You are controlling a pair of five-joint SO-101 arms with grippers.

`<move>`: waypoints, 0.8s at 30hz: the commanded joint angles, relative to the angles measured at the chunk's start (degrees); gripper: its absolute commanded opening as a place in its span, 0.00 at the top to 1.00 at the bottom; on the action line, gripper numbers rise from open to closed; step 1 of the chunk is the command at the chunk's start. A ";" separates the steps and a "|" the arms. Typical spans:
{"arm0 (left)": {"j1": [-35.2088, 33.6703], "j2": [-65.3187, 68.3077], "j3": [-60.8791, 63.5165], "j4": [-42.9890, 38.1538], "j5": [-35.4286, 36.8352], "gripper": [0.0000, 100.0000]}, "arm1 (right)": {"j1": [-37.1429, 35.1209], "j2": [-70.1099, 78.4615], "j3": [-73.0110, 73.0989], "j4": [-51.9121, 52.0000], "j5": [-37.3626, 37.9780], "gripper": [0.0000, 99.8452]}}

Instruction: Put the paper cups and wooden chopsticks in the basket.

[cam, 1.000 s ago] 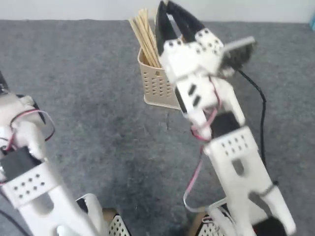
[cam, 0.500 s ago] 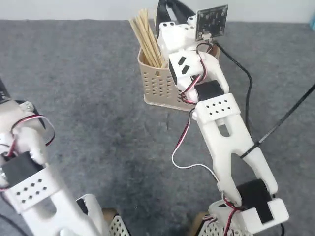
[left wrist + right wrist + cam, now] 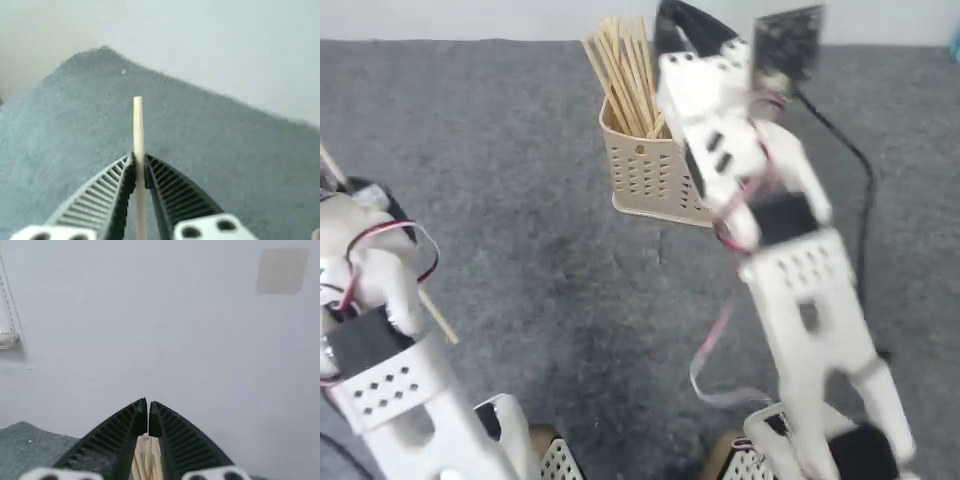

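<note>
One chopstick held, basket well apart.
Left gripper is clamped on the single stick, whose long axis runs out past its tips; the basket, stocked with a bundle, stands across the table, just beside the closed right gripper.

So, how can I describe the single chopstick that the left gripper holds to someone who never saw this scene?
Find the left arm, away from the beige basket on the grey table. The left gripper is shut on one wooden chopstick. Unlike the bundle of chopsticks standing in the basket, it is alone, pinched between black ribbed jaws.
</note>
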 commanded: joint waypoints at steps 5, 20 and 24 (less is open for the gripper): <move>7.21 14.24 -28.18 8.35 5.80 0.99 | 0.04 -17.01 -2.90 17.89 1.05 0.99; 29.98 39.74 -56.22 -0.18 9.05 0.99 | 12.70 -32.66 -1.14 44.44 0.62 0.99; 35.78 40.18 -56.31 -8.97 8.88 0.99 | 16.04 -36.62 5.01 45.23 0.97 0.99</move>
